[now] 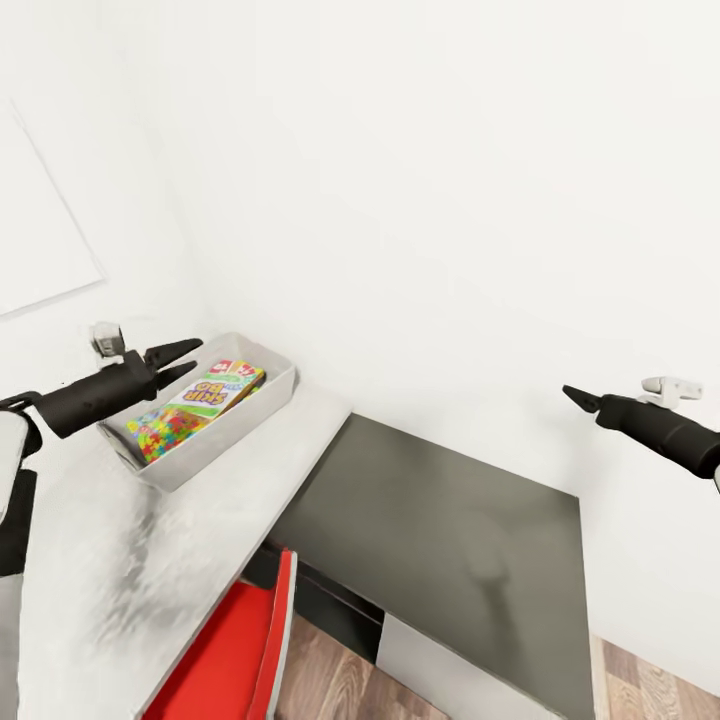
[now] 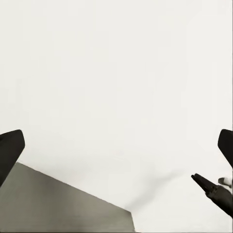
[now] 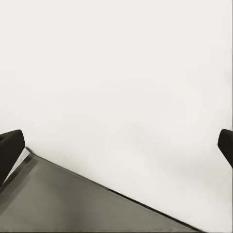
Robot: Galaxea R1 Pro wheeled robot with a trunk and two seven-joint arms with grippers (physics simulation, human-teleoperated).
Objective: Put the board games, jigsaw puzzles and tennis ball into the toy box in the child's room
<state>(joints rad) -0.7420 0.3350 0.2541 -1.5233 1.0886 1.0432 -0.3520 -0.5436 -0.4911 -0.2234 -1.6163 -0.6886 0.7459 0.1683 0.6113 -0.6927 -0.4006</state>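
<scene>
— Where's the toy box (image 1: 262, 400)?
— At nine o'clock on the pale table (image 1: 120, 560), against the white wall (image 1: 450, 200); a SKIP BO game (image 1: 222, 386) and jigsaw puzzle (image 1: 170, 430) inside.
— Grippers?
— Left gripper (image 1: 190, 360) spread; right gripper (image 1: 572, 396) empty, fingers apart in its wrist view.

My left hand (image 1: 188, 360) crosses in front of the toy box (image 1: 262, 405) at centre left of the head view, hiding part of its far left rim and what lies under my fingers. In the box, the SKIP BO game (image 1: 215, 388) covers part of the jigsaw puzzle (image 1: 168, 432), and whether a second puzzle lies beneath I cannot tell. My right arm is cut off by the right edge, and my right hand (image 1: 572, 394) looks closed from here, perhaps. The red chair (image 1: 230, 660) runs off the bottom edge. The worktop (image 1: 90, 590) is blotchy and cut off at lower left.
</scene>
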